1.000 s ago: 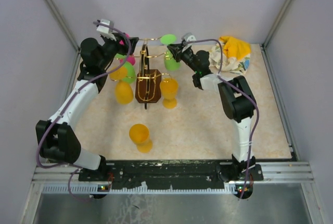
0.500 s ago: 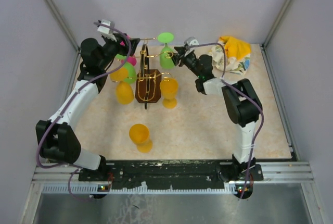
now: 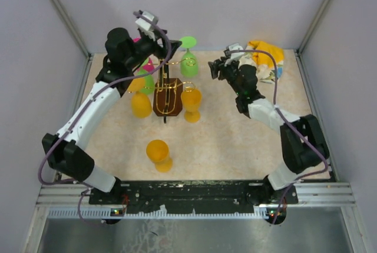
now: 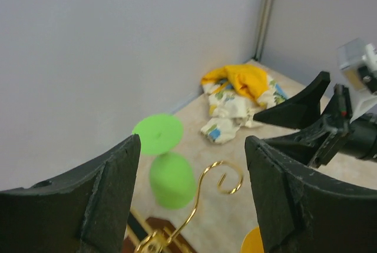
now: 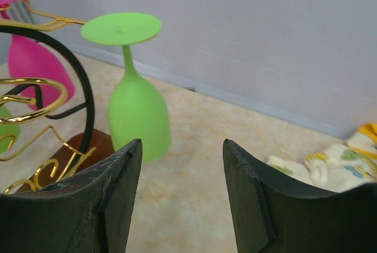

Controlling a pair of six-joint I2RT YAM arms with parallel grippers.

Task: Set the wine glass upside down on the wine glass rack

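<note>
On the rack (image 3: pixel 167 97), upside-down green glass (image 3: pixel 189 65)

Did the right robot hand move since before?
Yes. The right gripper backed away rightward from the wine glass rack, toward the yellow cloth.

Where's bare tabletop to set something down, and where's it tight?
Free: the table between the lone orange glass and the right arm. Crowded: around the wine glass rack, glasses on both sides; cloth fills the far-right corner.
</note>
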